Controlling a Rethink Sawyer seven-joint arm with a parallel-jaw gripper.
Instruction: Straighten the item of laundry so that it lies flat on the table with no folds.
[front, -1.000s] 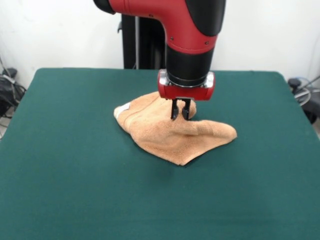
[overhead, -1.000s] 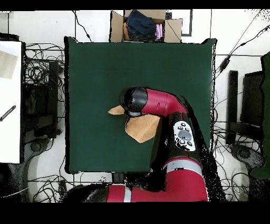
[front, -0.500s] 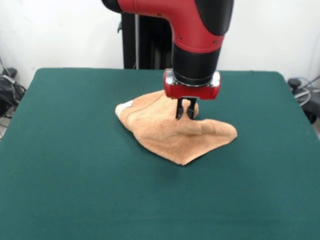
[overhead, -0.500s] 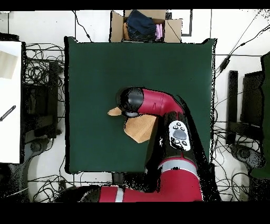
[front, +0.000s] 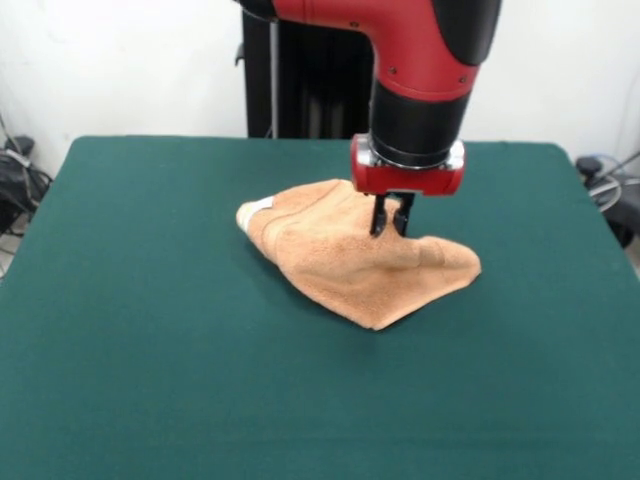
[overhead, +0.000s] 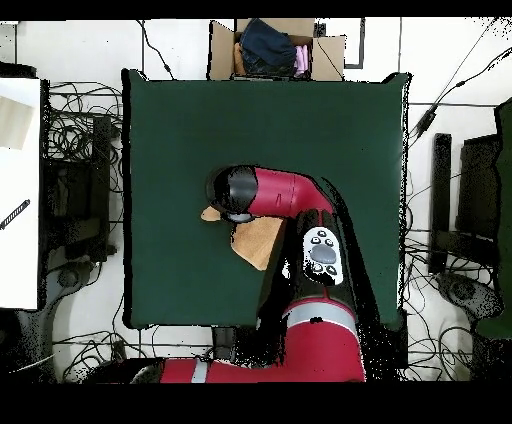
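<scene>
Towel (front: 345, 255) rumpled on green table (front: 150, 350); pincer (front: 390, 228) narrow, pinching towel ridge.

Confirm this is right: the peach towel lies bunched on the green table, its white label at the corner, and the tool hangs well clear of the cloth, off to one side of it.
One thing is wrong: the tool is not clear of the cloth. In the front view its tips come down onto the bunched peach towel, pinching a raised fold. The rest stands: the towel lies bunched on the green table, its white label at the corner.
</scene>
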